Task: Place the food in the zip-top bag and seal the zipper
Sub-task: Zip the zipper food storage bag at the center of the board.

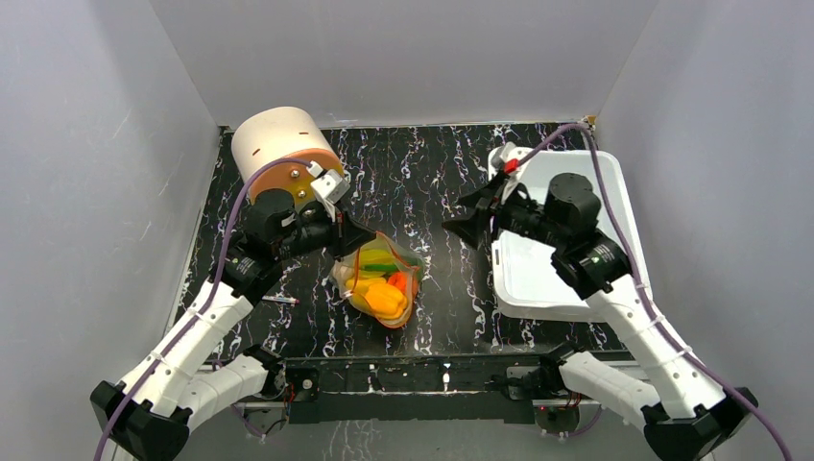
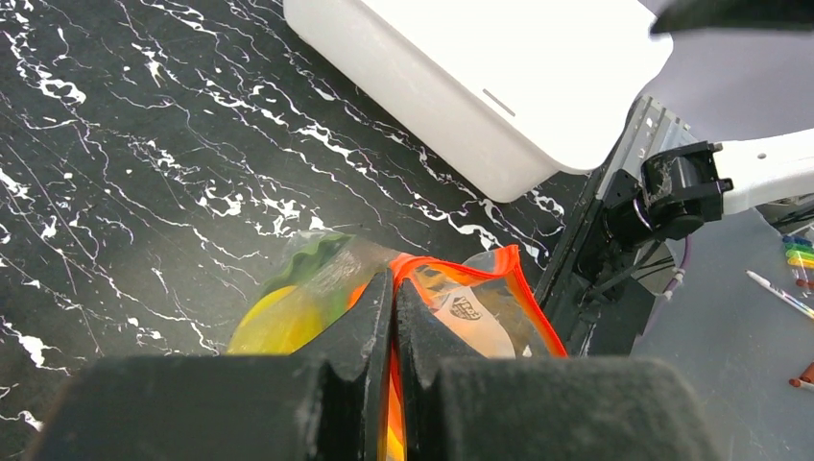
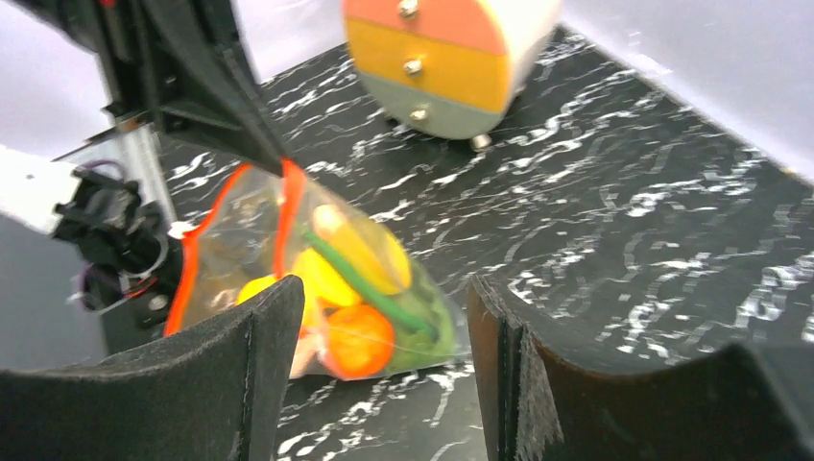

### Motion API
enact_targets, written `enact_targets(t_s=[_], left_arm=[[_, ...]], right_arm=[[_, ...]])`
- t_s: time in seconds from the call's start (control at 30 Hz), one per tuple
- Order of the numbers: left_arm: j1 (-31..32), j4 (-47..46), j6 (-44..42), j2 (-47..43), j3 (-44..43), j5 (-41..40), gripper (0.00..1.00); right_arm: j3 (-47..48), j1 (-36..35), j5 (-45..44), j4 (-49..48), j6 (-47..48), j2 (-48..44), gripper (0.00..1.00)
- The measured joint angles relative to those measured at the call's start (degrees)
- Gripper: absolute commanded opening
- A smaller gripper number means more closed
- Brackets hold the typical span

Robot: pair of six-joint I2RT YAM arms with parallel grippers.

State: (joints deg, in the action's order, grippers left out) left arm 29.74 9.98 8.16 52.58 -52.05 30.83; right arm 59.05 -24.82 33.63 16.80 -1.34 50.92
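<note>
Black worktop [image 1: 432, 173] with thin white veins like marble fills the floor of a booth with plain, matte grey walls [image 1: 96, 192].

At the far left we see a cream drum [image 1: 278, 144] lying on its side. Its flat round face has orange, yellow and grey bands, each with a small metal knob.

Next to it, the left tool [image 2: 394, 280] is closed. Its two black, grainy fingers press together on the zipper [image 2: 427, 267], a thin red-orange strip at the mouth of the zip-top bag [image 1: 379, 283]. The bag is clear, crinkly and shiny. Its pinched corner is raised, while its lower part rests on the worktop near the middle, a little towards the near edge. In the right wrist view the strip runs in two lines that spread apart below the pinch.

We see the food inside the bag: a smooth yellow pepper [image 1: 384, 300], a long, narrow green pod [image 3: 374, 293] across it, and an orange-red round fruit [image 3: 357, 338] at the bottom.

To the right of the bag, the right tool [image 3: 384, 283] is open. Its thick black pads look like rough foam and stand wide apart, with nothing between them. It hangs over the worktop, apart from the bag.

At the far right stands a white rectangular tub [image 1: 547, 279] of smooth plastic with rounded corners. The right arm reaches across it.
</note>
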Motion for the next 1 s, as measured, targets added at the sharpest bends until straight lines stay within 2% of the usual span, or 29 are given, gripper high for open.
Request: enact_targets(t_s=[0.13,0.3,0.43,0.57,0.67,0.73,0.9,0.97,1.0], left_arm=[[0.0,-0.96,0.76,0.46,0.0,-0.83,0.0],[0.0,-1.68,1.79,0.48,0.07,-1.01,0.0],[0.0,-2.23,2.47,0.48,0.22,-0.07,0.0],[0.0,-2.12,2.47,0.48,0.26,0.66,0.0],[0.0,-2.01,2.36,0.48,0.42,1.14,0.0],[0.0,-1.79,2.23,0.48,0.44,1.44,0.0],[0.0,-1.75,1.88,0.68,0.44,3.8,0.0],[0.0,-1.75,1.88,1.07,0.42,4.94,0.0],[0.0,-1.77,1.88,1.31,0.44,5.46,0.0]], right_arm=[[-0.02,-9.22,-4.52,-0.52,-2.03,2.75,0.6],[0.0,-24.98,-15.04,-1.4,-3.32,7.34,0.61],[0.61,-33.18,-23.61,-0.61,-2.75,13.53,0.61],[0.9,-36.2,-30.34,0.44,-1.22,17.79,0.58],[0.9,-36.35,-34.45,1.4,-0.13,17.68,0.57],[0.9,-36.28,-37.55,1.46,0.68,16.33,0.6],[0.9,-36.3,-39.06,1.6,2.91,14.45,0.62],[0.9,-36.3,-39.12,1.64,4.42,14.45,0.58],[0.9,-36.3,-39.12,1.73,5.2,14.64,0.52]])
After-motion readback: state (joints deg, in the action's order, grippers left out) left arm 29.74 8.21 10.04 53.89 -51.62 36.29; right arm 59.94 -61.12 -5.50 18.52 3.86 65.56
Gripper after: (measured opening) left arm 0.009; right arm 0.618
